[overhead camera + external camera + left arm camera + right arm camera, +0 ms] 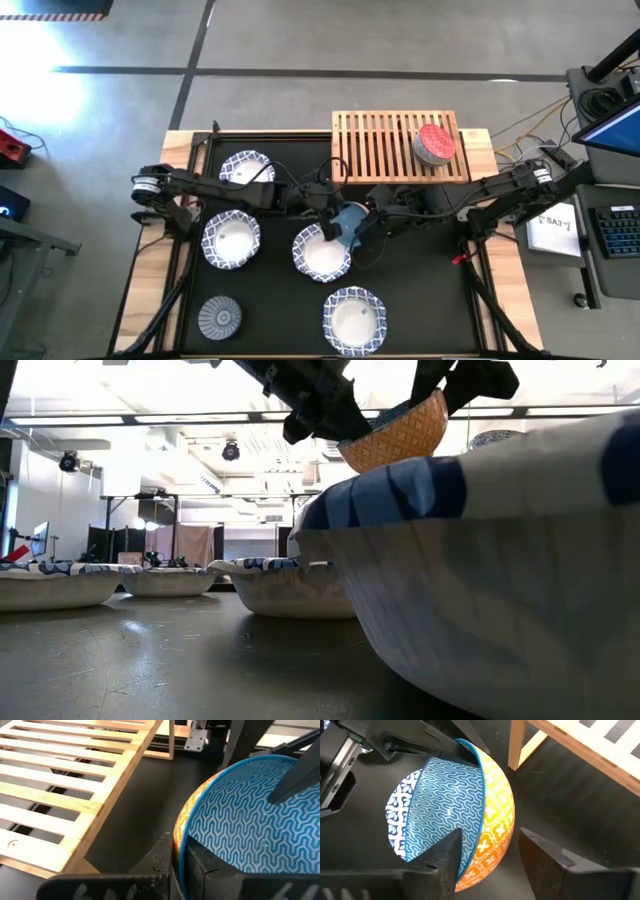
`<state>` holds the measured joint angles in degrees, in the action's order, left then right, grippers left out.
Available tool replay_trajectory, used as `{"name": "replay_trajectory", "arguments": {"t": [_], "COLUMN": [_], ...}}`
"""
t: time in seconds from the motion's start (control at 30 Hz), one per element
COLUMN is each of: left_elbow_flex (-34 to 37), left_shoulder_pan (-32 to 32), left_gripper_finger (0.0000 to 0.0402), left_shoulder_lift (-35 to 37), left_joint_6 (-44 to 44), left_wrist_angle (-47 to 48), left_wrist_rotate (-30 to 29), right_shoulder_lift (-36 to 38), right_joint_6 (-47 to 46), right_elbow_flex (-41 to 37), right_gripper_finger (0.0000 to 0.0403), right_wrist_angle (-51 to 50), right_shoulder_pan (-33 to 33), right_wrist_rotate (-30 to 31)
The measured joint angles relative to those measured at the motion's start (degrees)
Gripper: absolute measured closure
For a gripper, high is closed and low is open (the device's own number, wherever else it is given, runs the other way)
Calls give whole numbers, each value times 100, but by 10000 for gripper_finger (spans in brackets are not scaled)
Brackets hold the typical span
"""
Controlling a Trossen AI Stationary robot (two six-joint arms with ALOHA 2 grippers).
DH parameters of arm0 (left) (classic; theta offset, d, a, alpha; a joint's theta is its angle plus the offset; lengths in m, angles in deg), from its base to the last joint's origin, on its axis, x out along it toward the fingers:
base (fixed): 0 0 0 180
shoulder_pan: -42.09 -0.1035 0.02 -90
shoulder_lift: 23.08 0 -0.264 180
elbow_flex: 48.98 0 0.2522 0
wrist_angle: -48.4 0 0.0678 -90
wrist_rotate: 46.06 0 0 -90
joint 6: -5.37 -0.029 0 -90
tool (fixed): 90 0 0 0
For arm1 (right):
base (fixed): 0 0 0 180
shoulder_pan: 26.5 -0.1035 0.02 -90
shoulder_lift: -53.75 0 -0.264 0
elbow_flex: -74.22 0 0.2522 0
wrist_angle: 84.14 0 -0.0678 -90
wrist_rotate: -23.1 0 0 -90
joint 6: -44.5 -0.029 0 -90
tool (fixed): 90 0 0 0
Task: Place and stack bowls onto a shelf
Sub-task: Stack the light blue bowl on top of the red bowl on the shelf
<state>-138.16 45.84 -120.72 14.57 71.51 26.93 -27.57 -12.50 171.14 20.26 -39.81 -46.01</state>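
A small bowl [350, 222], yellow-orange outside and light blue inside, hangs tilted above the table between my two grippers; it also shows in the low view [395, 435]. My left gripper [179, 851] is shut on its rim. My right gripper [492, 855] is open, with one finger inside the bowl and one outside its yellow wall [495, 835]. The light-wood slatted shelf [380, 150] stands at the far side. A red bowl [436, 143] stands upright on its right part. My left gripper pinches the yellow bowl's rim [181, 832], one finger inside the bowl and one outside. The bowl is lifted clear of the table and tilted. My right gripper's outer finger [545, 860] stands apart from the wall; whether its inner finger [445, 852] touches the bowl, I cannot tell.
Several white bowls with blue rims stand on the black mat: far left [246, 168], left [231, 241], middle just under the grippers [322, 252], near edge [353, 318]. A grey bowl [219, 317] lies upside down at the near left.
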Motion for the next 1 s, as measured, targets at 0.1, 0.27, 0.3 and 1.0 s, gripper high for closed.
{"name": "replay_trajectory", "arguments": {"t": [0.1, 0.27, 0.3, 1.0], "left_elbow_flex": [0, 0, 0, -88], "left_shoulder_pan": [-1, 0, 0, 6], "left_gripper_finger": [398, 397, 397, 397], "left_shoulder_lift": [0, 0, 0, -4], "left_joint_6": [28, 140, 140, 37], "left_wrist_angle": [-14, -49, -72, -97], "left_wrist_rotate": [2, -7, -1, 341], "right_shoulder_lift": [0, -2, -2, 4], "right_joint_6": [7, 2, 9, 254], "right_elbow_flex": [3, -2, -4, -13], "right_gripper_finger": [263, 324, 332, 335], "right_wrist_angle": [-10, -100, -111, -36], "right_shoulder_pan": [13, 45, 44, 119], "right_wrist_rotate": [-1, 32, 34, -107]}}
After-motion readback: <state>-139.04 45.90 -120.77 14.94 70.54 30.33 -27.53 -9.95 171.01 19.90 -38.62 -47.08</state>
